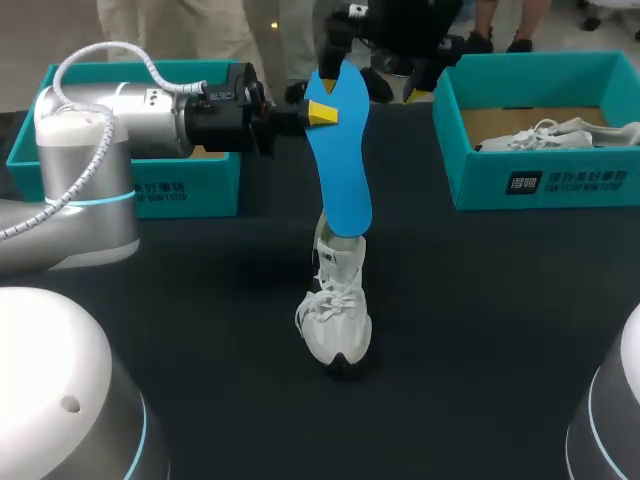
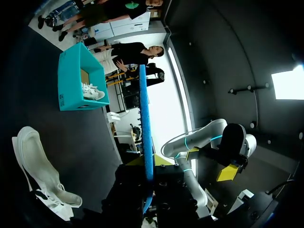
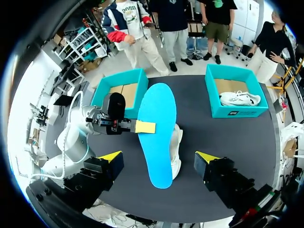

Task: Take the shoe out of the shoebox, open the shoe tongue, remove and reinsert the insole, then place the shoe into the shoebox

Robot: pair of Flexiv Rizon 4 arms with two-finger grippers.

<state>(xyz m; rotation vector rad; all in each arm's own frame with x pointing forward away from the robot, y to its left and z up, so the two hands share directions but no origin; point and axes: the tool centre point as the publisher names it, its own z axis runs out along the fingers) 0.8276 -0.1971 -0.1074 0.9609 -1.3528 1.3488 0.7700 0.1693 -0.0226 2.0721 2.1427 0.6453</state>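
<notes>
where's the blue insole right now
In the head view it is mid-table: the blue insole hangs upright in the left tool, its lower end above the white shoe.

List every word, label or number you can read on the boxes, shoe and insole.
Right shoebox, front wall: white logo and line of print, too blurred to read.
Left shoebox, front wall: white print, too blurred to read.
Insole and shoe on the table: no print visible.

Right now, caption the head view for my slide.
Left gripper holds the blue insole over the white shoe, between two teal shoeboxes.
</notes>
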